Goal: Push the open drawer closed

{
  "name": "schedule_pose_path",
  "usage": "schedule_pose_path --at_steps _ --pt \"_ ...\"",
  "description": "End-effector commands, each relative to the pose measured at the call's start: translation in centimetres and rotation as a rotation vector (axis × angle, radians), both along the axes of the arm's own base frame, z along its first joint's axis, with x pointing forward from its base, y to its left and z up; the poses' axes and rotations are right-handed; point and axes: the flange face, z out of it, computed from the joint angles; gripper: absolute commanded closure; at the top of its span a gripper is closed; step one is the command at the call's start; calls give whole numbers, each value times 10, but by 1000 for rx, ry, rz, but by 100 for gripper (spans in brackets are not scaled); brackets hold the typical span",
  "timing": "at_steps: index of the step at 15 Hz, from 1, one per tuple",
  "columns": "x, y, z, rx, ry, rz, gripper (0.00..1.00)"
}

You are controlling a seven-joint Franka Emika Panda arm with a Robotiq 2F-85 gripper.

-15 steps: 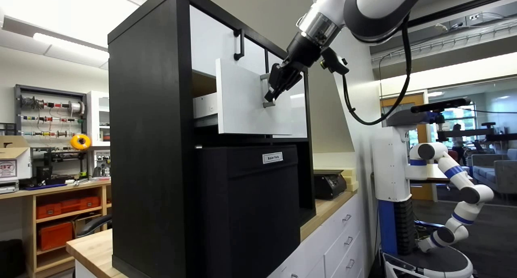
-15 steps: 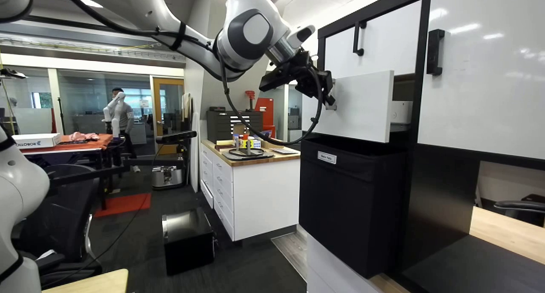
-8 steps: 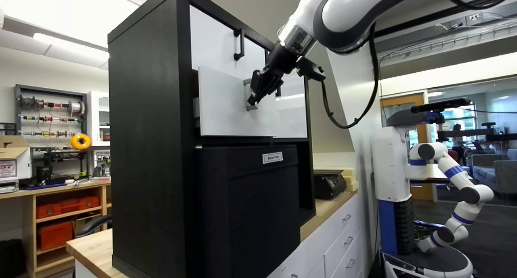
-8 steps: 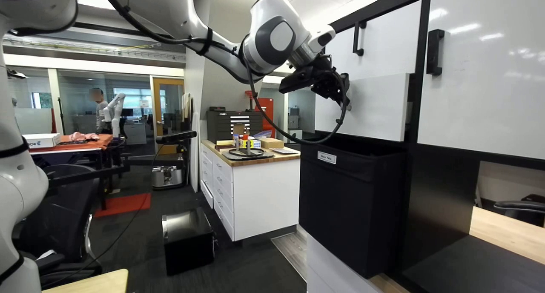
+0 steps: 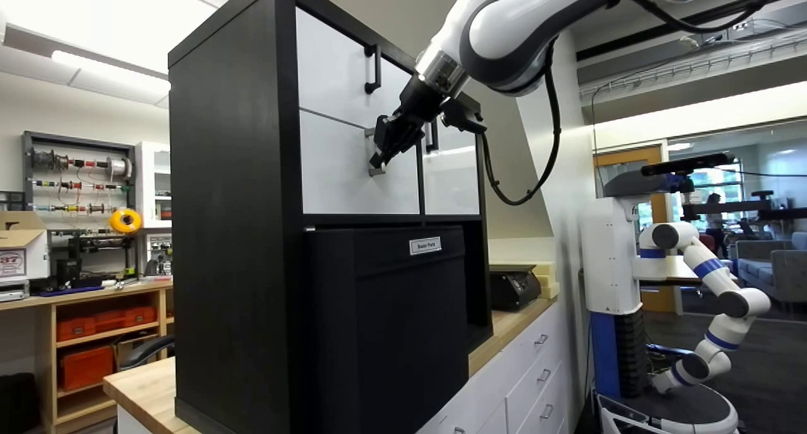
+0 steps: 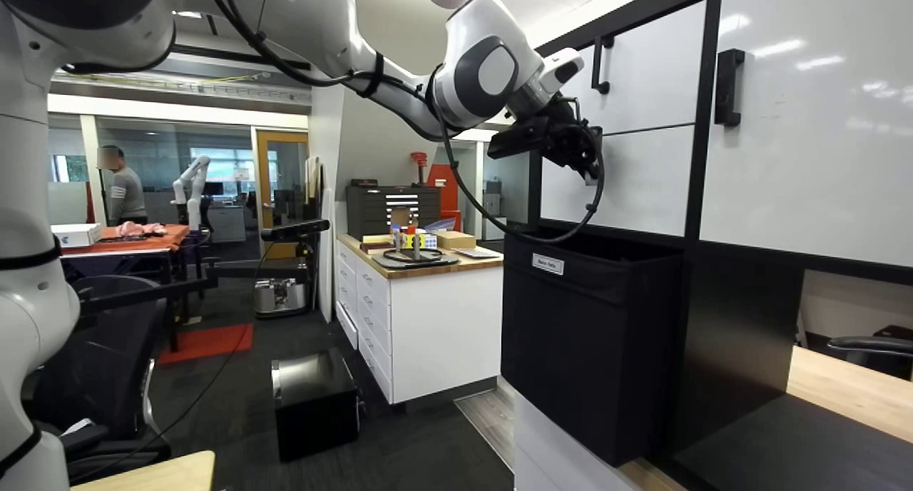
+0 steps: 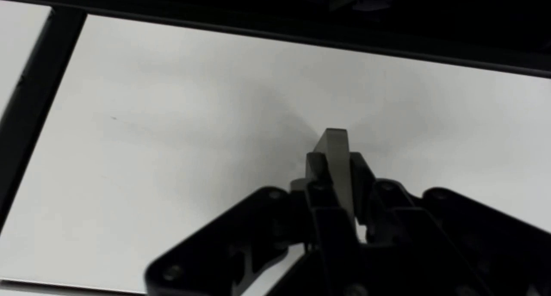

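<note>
White drawer [image 5: 343, 175] flush in its black cabinet [image 5: 227, 200], gripper [image 7: 338, 171] clamped on the handle [image 7: 338, 137]
Its 2 fingers [image 7: 363, 177] clasp the grey bar from either side; in both exterior views the drawer front sits level with the cabinet face, beneath an upper white panel [image 5: 331, 68] and above a black bin [image 5: 410, 308] with a pale label [image 5: 425, 245]

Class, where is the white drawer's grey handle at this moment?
Just right of centre in the wrist view, the handle sits between the jaws, standing out from the white drawer front.
</note>
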Motion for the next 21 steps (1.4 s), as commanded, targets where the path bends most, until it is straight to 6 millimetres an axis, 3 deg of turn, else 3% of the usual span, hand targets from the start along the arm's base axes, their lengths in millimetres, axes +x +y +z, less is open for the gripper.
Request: schedule_pose_path --at_steps 1,9,12,19,20,21 --pt "6 -20 -5 -31 44 -14 53" --pt "-34 -21 15 -46 167 -20 2" --pt "-47 -20 20 -14 248 -8 0" --pt "-70 -25 -7 54 451 -22 0" --pt "-52 -22 -4 45 412 -25 0" --pt "-53 -23 -8 45 427 -27 0"
